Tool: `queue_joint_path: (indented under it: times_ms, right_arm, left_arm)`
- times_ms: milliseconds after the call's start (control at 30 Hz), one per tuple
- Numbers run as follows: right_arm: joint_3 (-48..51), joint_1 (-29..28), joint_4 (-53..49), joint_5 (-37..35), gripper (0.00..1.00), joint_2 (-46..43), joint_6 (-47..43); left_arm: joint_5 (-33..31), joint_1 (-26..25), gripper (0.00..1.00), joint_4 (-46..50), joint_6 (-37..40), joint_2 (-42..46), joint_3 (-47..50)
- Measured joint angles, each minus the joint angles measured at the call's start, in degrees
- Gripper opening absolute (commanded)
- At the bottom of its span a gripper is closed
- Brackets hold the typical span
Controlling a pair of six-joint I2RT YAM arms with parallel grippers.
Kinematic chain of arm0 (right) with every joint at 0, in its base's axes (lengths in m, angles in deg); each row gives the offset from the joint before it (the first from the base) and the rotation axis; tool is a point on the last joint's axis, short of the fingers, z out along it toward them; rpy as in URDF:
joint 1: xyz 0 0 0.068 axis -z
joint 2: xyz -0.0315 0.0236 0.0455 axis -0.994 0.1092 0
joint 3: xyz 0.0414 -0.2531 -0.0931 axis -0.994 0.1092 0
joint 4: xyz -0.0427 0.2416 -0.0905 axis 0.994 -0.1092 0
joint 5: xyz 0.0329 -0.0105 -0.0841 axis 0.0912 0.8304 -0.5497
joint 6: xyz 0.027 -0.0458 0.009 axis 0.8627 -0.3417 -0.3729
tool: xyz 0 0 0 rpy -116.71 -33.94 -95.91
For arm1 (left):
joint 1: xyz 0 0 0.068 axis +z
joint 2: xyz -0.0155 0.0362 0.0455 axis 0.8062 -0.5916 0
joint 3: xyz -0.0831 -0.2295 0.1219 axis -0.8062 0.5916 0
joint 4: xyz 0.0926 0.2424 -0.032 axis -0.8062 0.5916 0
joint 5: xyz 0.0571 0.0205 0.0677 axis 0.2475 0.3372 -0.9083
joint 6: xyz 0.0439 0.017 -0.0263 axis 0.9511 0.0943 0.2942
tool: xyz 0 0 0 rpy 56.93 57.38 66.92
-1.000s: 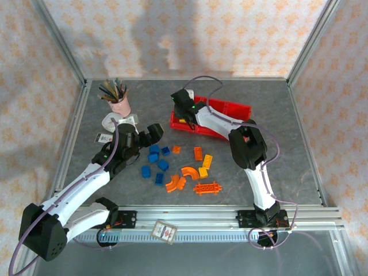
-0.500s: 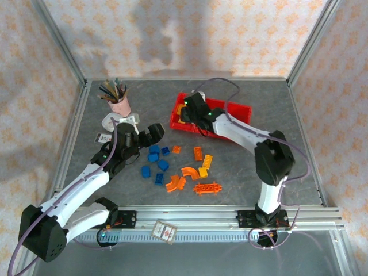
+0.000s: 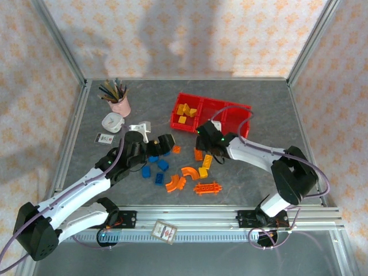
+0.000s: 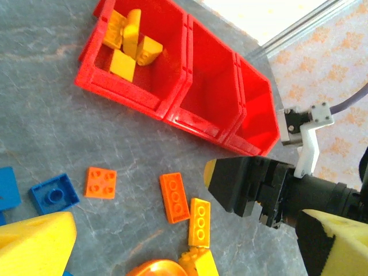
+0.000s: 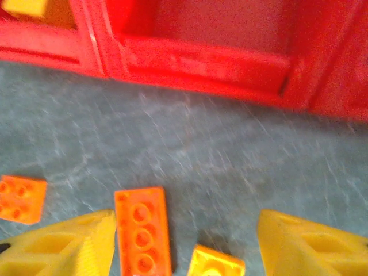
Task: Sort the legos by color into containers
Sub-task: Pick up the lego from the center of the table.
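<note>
Since nearly everything lies loose on the table (image 3: 149, 103), the sorting looks barely begun. Nearest the arm bases, the long studded orange piece (image 3: 207, 188) lies flat, with the orange arches (image 3: 189, 171) just beyond it and the blue bricks (image 3: 164, 165) scattered to their left. The left gripper (image 4: 185, 236) hovers over the far edge of that blue scatter, its fingers spread wide and holding nothing. A little farther on, the right gripper (image 5: 185, 230) hangs low over the table, jaws likewise parted and empty. An orange brick (image 5: 142, 230) lies by its left finger, and a loose yellow brick (image 5: 215, 265) peeks in between the two fingers. A small orange square (image 4: 100, 182) rests apart, to the left.

Beyond them stands the red tray (image 4: 132, 95), its three square compartments side by side. A few sorted yellow bricks (image 4: 127, 43) are heaped in the left-end compartment, while the middle and right ones hold no brick. I judge one colour partly done, with every blue and orange piece and some yellows left to move.

The bricks are small, glossy and hard-edged, and most lie studs-up. The tray is bright, opaque plastic with thin upright walls.
</note>
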Motion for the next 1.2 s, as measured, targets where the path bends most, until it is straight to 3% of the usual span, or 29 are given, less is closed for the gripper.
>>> queue_joint_path:
  times_ms: [367,900,1200]
  right_arm:
    - [8.9,-1.7,-0.4,-0.6,0.68,-3.7,5.6]
    - [9.5,-4.6,2.5,2.6,0.70,-0.9,7.3]
    - [10.8,-4.7,2.7,2.0,0.66,-0.5,7.9]
  left_arm:
    - [-0.4,-3.5,0.99,-0.2,-2.4,-0.5,2.5]
    - [-1.6,-4.0,0.99,-0.3,-3.3,-1.3,2.6]
    - [-1.6,-4.0,0.99,-0.3,-3.3,-2.1,2.6]
